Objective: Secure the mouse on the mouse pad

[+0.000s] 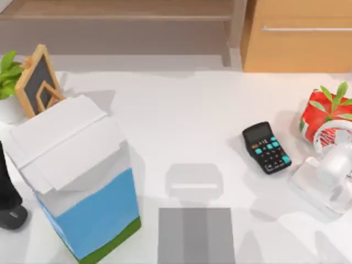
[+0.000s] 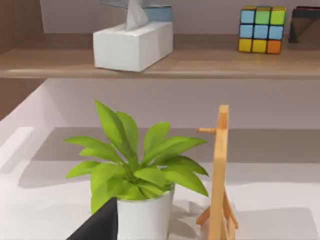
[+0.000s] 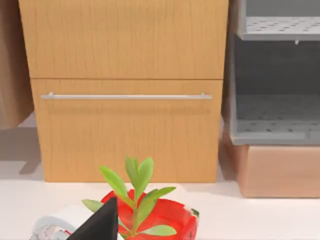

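No text, brand or number can be read anywhere. The calculator [image 1: 267,147] shows a blank grey display and teal keys whose marks are too small to tell. The small chalkboard [image 1: 38,78] bears only a wooden outline shape, no writing.

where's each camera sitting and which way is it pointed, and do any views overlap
Top view: above the table, looking down on the mouse pad, mouse, calculator; a dark arm part shows at the left edge.
Left wrist view: low on the left arm, facing the green plant, wooden easel and shelf; a dark gripper part at the bottom.
Right wrist view: low on the right arm, facing the red pot and drawer cabinet.
Shared: plant, easel and red pot also appear from above.
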Available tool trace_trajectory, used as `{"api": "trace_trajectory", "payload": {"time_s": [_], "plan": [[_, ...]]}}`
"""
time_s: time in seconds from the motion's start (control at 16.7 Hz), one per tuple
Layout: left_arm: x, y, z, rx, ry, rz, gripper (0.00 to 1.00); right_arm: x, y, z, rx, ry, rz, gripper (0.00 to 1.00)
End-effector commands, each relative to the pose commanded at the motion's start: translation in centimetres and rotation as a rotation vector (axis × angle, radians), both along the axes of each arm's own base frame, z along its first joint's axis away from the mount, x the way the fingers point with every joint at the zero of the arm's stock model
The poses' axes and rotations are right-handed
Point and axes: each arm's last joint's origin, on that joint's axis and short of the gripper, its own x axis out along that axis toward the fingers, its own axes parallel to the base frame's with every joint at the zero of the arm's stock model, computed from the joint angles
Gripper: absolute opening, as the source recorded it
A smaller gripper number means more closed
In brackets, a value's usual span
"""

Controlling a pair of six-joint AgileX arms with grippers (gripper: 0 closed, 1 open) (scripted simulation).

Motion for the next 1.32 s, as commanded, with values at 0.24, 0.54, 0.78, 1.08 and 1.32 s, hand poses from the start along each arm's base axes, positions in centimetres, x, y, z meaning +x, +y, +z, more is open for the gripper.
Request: {"api": "trace_trajectory", "payload": {"time_s": [0.24,0.54,0.78,1.08,1.32], "plan": [[0.1,0.4,0.5,0.031,0.005,0.050,1.00,0.0,0.0,0.0,0.000,0.000,0.000,1.00],[0.9,1.9,6.3,0.290,0.058,0.236,1.00,0.0,0.0,0.0,0.000,0.000,0.000,1.00],[3.8,3.0,11.4,0.677,0.290,0.236,1.00,0.0,0.0,0.0,0.000,0.000,0.000,1.00],[9.9,3.7,12.3,1.226,0.731,-0.183,1.00,0.0,0.0,0.0,0.000,0.000,0.000,1.00],[13.4,3.1,8.8,1.457,0.973,-0.788,1.00,0.0,0.0,0.0,0.000,0.000,0.000,1.00]]}}
